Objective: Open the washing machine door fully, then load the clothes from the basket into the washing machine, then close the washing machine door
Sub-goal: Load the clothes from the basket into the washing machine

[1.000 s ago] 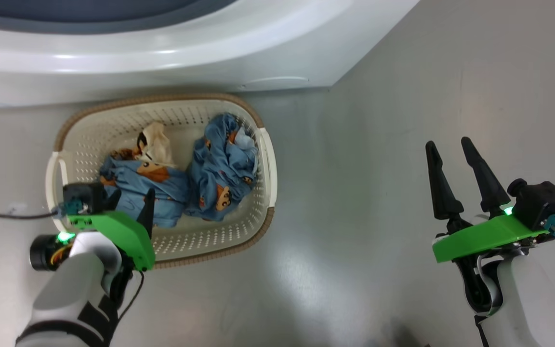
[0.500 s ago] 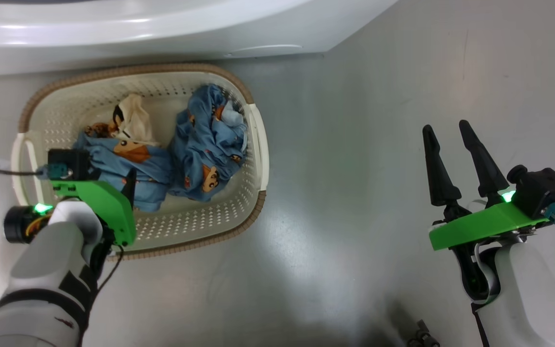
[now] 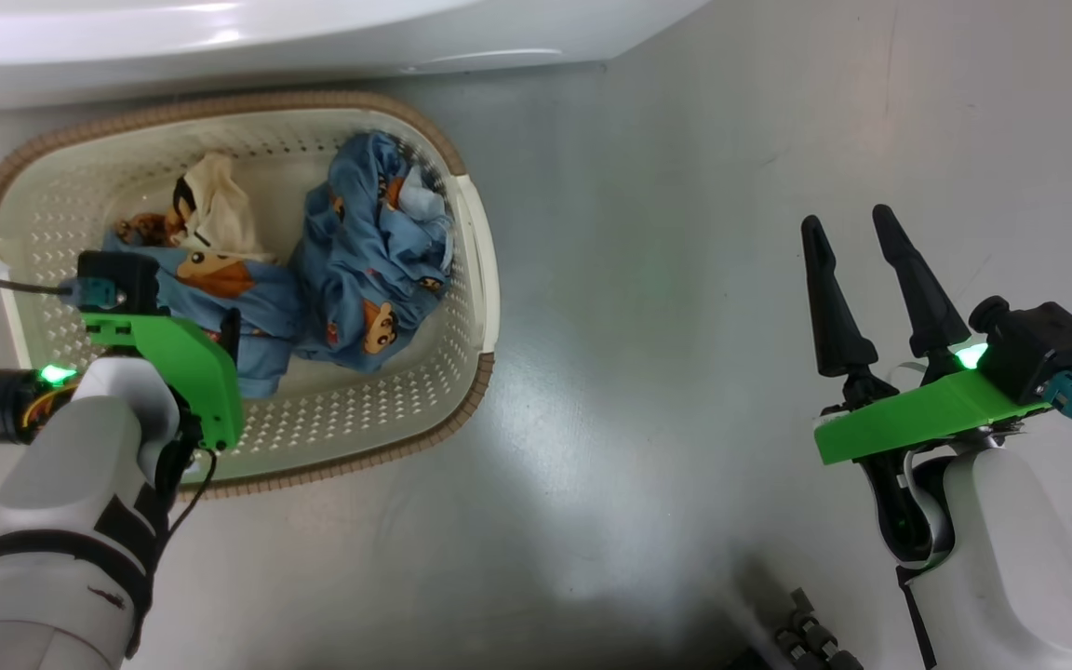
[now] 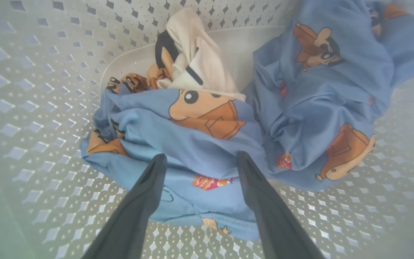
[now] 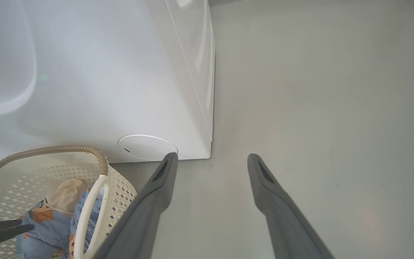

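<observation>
The left gripper (image 4: 200,155) is hanging inside the basket (image 3: 475,279), jaws spread wide with nothing between them, and is pointing down at the clothes (image 4: 192,140). The nearest light blue garment is lying directly ahead of its fingertips; I cannot tell whether they are touching the cloth. The wide spread is, I judge, for straddling a fold of the soft fabric before pinching it. Beyond that garment, a cream piece (image 4: 196,61) is sitting crumpled near the basket's far wall. To the gripper's right, a second blue bundle (image 4: 318,93) is slumping against the side wall. Every garment in view is lying inside the basket, so the loading seems to be only beginning.

The right gripper (image 3: 846,219) is hovering released and empty over the bare floor (image 3: 666,372), well apart from the basket off to its left, probably keeping clear of the working arm. The washing machine (image 5: 102,90) is standing ahead of it and to its left. The basket is sitting just before the machine's front, which is keeping each carry short.
</observation>
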Motion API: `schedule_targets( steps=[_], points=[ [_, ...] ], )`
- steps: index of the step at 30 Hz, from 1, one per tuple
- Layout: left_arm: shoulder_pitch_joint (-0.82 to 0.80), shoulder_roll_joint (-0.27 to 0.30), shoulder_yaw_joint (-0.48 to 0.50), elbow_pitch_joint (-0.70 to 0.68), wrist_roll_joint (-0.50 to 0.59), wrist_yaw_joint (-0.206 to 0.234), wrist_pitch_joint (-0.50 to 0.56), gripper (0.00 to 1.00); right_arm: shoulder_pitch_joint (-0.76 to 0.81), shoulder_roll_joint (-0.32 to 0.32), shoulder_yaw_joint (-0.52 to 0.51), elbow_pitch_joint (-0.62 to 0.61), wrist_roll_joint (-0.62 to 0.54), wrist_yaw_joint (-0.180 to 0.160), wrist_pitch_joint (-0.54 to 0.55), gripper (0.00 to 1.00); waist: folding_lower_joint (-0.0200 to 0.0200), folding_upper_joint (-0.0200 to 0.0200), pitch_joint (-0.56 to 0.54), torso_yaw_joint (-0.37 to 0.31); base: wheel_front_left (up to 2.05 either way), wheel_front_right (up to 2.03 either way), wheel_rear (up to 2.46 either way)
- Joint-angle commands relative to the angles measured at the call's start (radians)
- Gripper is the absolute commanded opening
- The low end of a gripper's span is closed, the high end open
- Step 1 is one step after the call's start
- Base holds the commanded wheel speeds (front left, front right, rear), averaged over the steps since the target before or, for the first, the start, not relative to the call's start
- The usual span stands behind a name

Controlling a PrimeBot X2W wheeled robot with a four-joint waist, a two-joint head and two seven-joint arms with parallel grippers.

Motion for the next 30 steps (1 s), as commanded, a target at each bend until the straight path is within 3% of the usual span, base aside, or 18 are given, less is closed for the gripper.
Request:
schedule_targets(
  steps=[1,11,13,15,16,18,19,20,21,30],
  points=[
    [0.003,0.036,0.009,-0.001,0.009,0.012,0.005,1.0,0.017,0.005,0.024,-0.025,-0.002,0.003,-0.012,1.0,0.0,0.0,0.007,-0.005,0.0,0.0,0.0],
    [-0.012,0.058,-0.003,0.0,0.006,0.012,0.025,1.0,0.007,0.011,0.037,-0.028,0.0,0.003,-0.012,1.0,0.0,0.0,0.027,-0.021,0.0,0.0,0.0],
    [-0.012,0.059,-0.005,0.0,0.006,0.011,0.028,0.95,0.008,0.011,0.038,-0.028,0.001,0.003,-0.012,1.0,0.0,0.0,0.027,-0.023,0.0,0.0,0.0],
    [-0.01,0.062,-0.008,0.0,0.004,0.01,0.033,0.56,0.009,0.012,0.044,-0.027,0.001,0.003,-0.012,1.0,0.0,0.0,0.027,-0.028,0.0,0.0,0.0],
    [-0.01,0.06,-0.01,0.0,0.004,0.012,0.036,0.49,0.01,0.013,0.045,-0.027,0.001,0.003,-0.012,1.0,0.0,0.0,0.026,-0.029,0.0,0.0,0.0],
    [-0.01,0.059,-0.012,0.0,0.004,0.014,0.037,0.46,0.01,0.013,0.045,-0.027,0.001,0.003,-0.012,1.0,0.0,0.0,0.025,-0.031,0.0,0.0,0.0],
    [-0.012,0.062,-0.014,0.0,0.003,0.013,0.038,0.26,0.01,0.013,0.046,-0.028,0.001,0.003,-0.012,1.0,0.0,0.0,0.028,-0.033,0.0,0.0,0.0],
    [-0.012,0.062,-0.014,0.0,0.003,0.013,0.038,0.26,0.01,0.013,0.046,-0.028,0.001,0.003,-0.012,1.0,0.0,0.0,0.028,-0.033,0.0,0.0,0.0],
    [-0.013,0.066,-0.016,0.0,0.001,0.011,0.039,0.02,0.009,0.014,0.047,-0.029,0.001,0.003,-0.012,1.0,0.0,0.0,0.029,-0.035,0.0,0.0,0.0],
    [0.01,0.041,-0.001,0.0,-0.034,0.008,0.006,0.0,0.014,0.015,0.04,-0.019,-0.001,0.003,-0.012,1.0,0.0,0.0,-0.014,-0.017,0.0,0.0,0.0]
  ],
)
